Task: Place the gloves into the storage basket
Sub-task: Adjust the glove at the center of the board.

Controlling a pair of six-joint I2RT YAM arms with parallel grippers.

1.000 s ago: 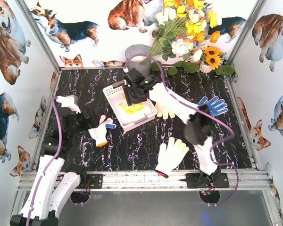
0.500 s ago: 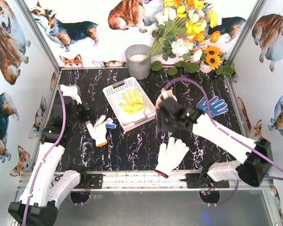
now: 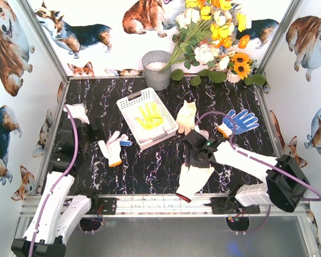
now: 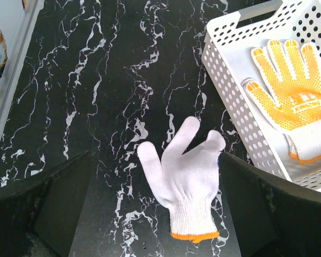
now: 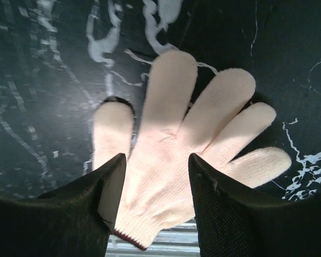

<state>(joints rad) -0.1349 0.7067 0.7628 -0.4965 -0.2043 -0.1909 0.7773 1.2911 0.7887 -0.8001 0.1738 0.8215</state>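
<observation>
**A:** Start at the right claw [image 5: 156, 160]. How does it stand?

**B:** It is low over the cream knit glove with a dark red cuff [image 5: 203, 123]. Its black fingers [image 5: 104, 203] are apart, one on each side of the palm, with nothing clamped. I can't tell whether the tips touch the knit.

**A:** How does that glove lie?

**B:** It lies flat on the black marbled desk [image 3: 150, 171] by the front rail, cuff toward the arm bases and fingertips pointing away. Its long axis runs through the gap, so I'd judge that closing would pinch across the palm.

**A:** And the basket?

**B:** The shallow white slotted plastic basket [image 3: 129, 101] sits farther back and to the left of that claw, well apart. A white glove with an orange-dotted palm [image 4: 289, 96] lies in it.

**A:** The other arm?

**B:** The left claw [image 4: 155, 158] gapes wide and is empty. It is above a white knit glove with an orange cuff [image 4: 184, 182], which lies just beside the basket. So the left arm is nearer that glove and the right arm is nearer the cream one.

**A:** What differs between the views?

**B:** The right wrist view shows the straddle, which the top view hides under the wrist, but it shows no basket. Only the top view shows the remaining gloves. A second cream glove [image 3: 187, 116] lies just right of the basket, and a blue glove [image 3: 241, 120] farther right.
</observation>
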